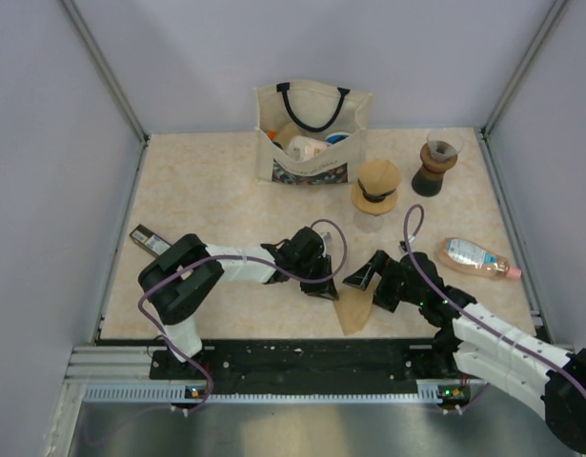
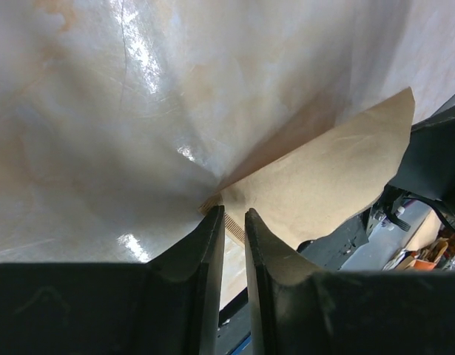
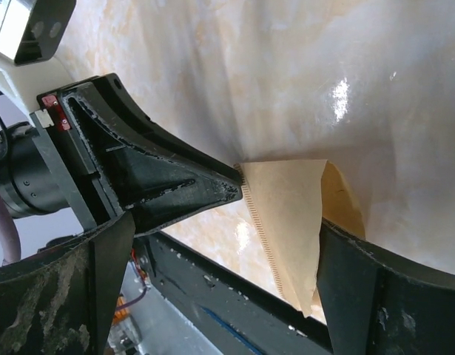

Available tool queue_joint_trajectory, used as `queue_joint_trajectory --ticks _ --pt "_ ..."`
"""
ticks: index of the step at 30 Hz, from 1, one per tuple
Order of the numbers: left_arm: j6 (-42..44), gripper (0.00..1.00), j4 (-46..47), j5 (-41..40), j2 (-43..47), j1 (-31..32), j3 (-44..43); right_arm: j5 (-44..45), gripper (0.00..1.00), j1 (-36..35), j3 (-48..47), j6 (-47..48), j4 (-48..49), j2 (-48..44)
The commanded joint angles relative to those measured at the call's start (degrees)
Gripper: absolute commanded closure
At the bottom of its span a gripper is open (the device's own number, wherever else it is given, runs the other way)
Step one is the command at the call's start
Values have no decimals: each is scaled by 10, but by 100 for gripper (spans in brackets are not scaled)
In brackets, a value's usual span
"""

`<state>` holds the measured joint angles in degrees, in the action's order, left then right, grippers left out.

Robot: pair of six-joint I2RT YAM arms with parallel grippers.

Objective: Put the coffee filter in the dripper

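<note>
The coffee filter is a tan paper wedge at the table's front edge, between the two grippers. My left gripper has its jaws narrowed to a slit on the filter's crimped corner. The rest of the paper fans away from it. The right gripper stands wide open around the filter, whose far edge rests against one finger. The dripper, showing a tan ring and a dark band, stands apart at the back, right of centre.
A cloth tote bag holding several items stands at the back. The dark hourglass grinder is at the back right, and a pink-capped bottle lies at the right. A dark flat object lies at the left. A black rail borders the front edge.
</note>
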<state>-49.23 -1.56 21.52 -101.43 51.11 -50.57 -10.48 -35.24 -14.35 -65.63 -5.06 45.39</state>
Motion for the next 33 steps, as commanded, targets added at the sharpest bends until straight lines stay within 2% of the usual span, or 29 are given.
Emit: queue_joint_trajectory --ticks 1,5,8,16,18,20,22,25,28,29,31,33 --pt "-13 77 33 2 -6 4 16 -14 5 -7 7 8 30 3" --pt "-30 77 60 21 -6 4 23 -15 12 -8 2 27 21 21" --pt "-45 77 80 29 -7 4 30 -5 23 -7 -5 43 -1 37" --pt "-57 76 89 22 5 4 40 -6 78 -7 -15 75 -5 27" --pt "-57 75 86 18 22 2 43 -8 98 -7 -27 106 -14 22" --pt "-46 67 66 7 47 -2 45 -13 100 -7 -41 147 -18 18" --pt "-32 55 39 -11 90 -12 49 -22 100 -7 -56 205 -18 17" --pt "-13 29 -10 -47 184 -36 66 -20 100 -7 -94 299 -12 29" --pt "3 6 -75 -95 283 -67 74 -73 100 -7 -152 446 -6 68" --pt "10 2 -97 -108 310 -78 75 -100 100 -8 -175 506 -8 84" --pt "20 1 -133 -132 371 -97 77 -127 100 -17 -216 630 -26 112" --pt "29 1 -170 -168 420 -109 72 -165 99 -32 -247 794 -53 125"
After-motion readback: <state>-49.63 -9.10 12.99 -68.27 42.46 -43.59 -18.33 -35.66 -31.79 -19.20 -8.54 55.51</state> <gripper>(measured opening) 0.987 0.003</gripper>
